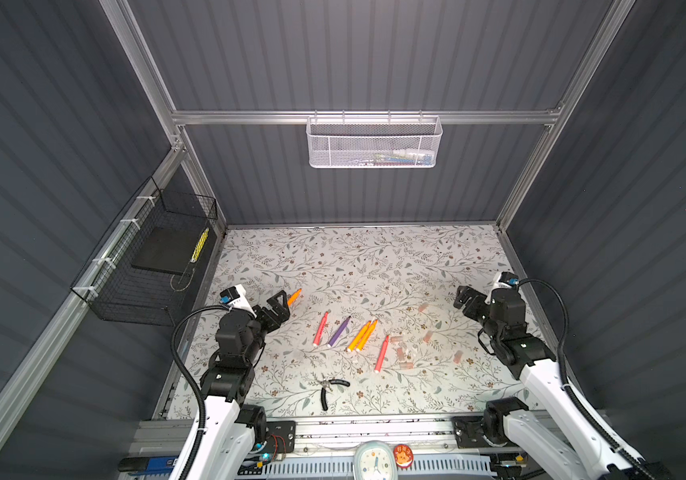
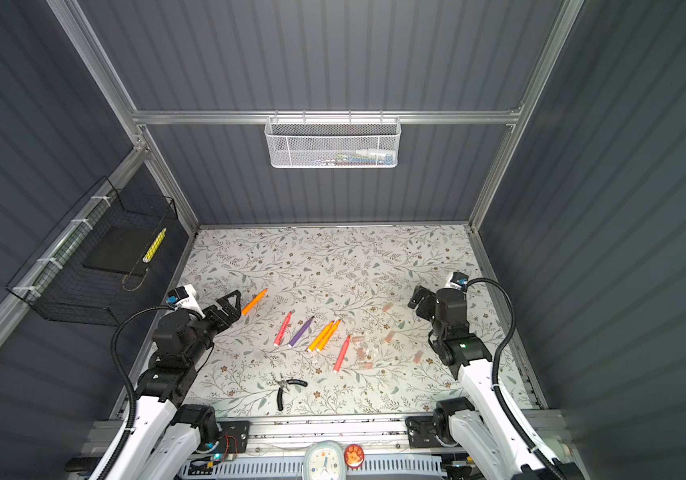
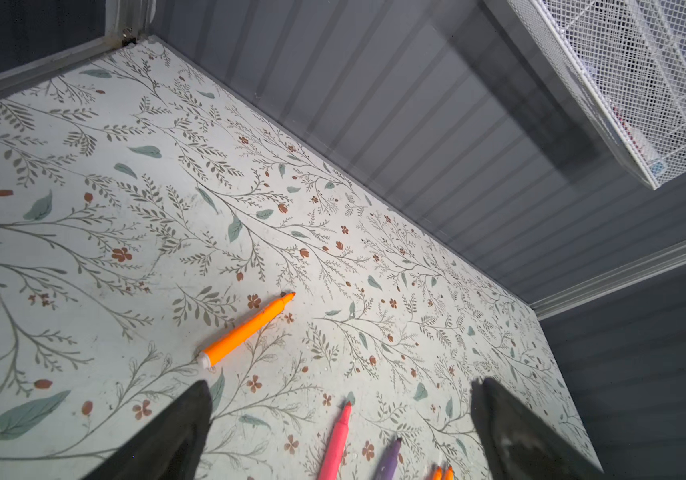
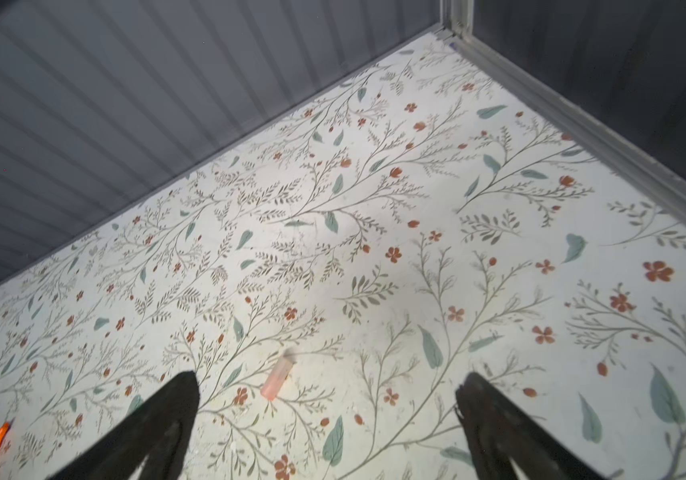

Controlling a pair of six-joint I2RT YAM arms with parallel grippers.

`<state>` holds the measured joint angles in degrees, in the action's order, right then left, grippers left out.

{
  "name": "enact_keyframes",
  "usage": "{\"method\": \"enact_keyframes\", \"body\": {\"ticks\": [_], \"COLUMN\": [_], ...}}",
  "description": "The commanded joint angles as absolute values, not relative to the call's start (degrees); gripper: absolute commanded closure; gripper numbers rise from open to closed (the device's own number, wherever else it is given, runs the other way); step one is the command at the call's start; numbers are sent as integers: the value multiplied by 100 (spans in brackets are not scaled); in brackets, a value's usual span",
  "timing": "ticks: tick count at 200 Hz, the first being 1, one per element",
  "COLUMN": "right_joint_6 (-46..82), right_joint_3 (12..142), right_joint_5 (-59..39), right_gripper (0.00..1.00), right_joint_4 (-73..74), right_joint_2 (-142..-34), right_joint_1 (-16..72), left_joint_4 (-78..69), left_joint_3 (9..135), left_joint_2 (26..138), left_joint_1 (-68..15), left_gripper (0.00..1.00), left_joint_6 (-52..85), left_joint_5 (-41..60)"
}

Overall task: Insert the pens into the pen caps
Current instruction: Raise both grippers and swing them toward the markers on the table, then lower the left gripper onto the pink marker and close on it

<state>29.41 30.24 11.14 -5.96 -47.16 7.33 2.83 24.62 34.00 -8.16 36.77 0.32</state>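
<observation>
Looks like the opening step: nothing capped, nothing held. Left gripper (image 1: pixel 282 307), fingers (image 3: pixel 175 432) spread wide and empty, just beside the lone orange pen (image 3: pixel 245 330) on the worktop (image 1: pixel 374 266). Right gripper (image 1: pixel 462 300), equally wide and empty, near 1 pale pink pen cap (image 4: pixel 277 379). 5 more pens (image 1: pixel 339 331) mid-worktop, roughly parallel; other pen caps (image 1: pixel 399 351) scattered to their right. Next, probably: lower over the orange barrel, close across it, then bring a cap's mouth to the tip.
</observation>
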Motion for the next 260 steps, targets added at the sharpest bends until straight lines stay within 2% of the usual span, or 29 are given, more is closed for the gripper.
{"method": "enact_keyframes", "body": {"ticks": [1, 22, 33, 56, 76, 107, 125, 151, 163, 200, 260], "right_joint_6": [2977, 3169, 3217, 3355, 3486, 3436, 3422, 3397, 3367, 3352, 3353], "right_joint_3": [2865, 2697, 2426, 2540, 2397, 2198, 2162, 2186, 2240, 2327, 2285], "right_joint_5": [1070, 1025, 1186, 1313, 1473, 1265, 1217, 1118, 1061, 1074, 1067], "right_gripper": [1, 1, 1, 1, 1, 1, 1, 1, 1, 1, 1], "right_joint_4": [-142, 149, 709, 452, 527, 762, 790, 843, 853, 825, 870], "right_joint_2": [-4748, -5047, -5230, -5328, -5224, -5065, -5023, -5103, -5195, -5347, -5300], "right_joint_1": [306, 12, -9, -70, -86, -85, -83, -72, -57, -34, -26], "left_joint_4": [282, 152, 122, 622, 485, 225, 153, -94, 236, 983, 1359], "left_joint_3": [2775, 2887, 2906, 3116, 3129, 3458, 3854, 4385, 4663, 5114, 5261], "left_joint_2": [3730, 4352, 4517, 4591, 4910, 6350, 7310, 8286, 8569, 8679, 9271], "left_joint_1": [-817, -861, -1160, -2487, -3536, -5483, -6168, -6657, -6884, -7308, -7330], "left_gripper": [0, 0, 1, 3, 9, 11, 14, 19, 21, 22, 29], "left_joint_6": [3799, 3805, 3787, 3525, 3555, 3473, 3525, 3595, 3639, 3678, 3714], "left_joint_5": [533, 1160, 1193, 48, -305, -1387, -1659, -1739, -2091, -2656, -2483]}}
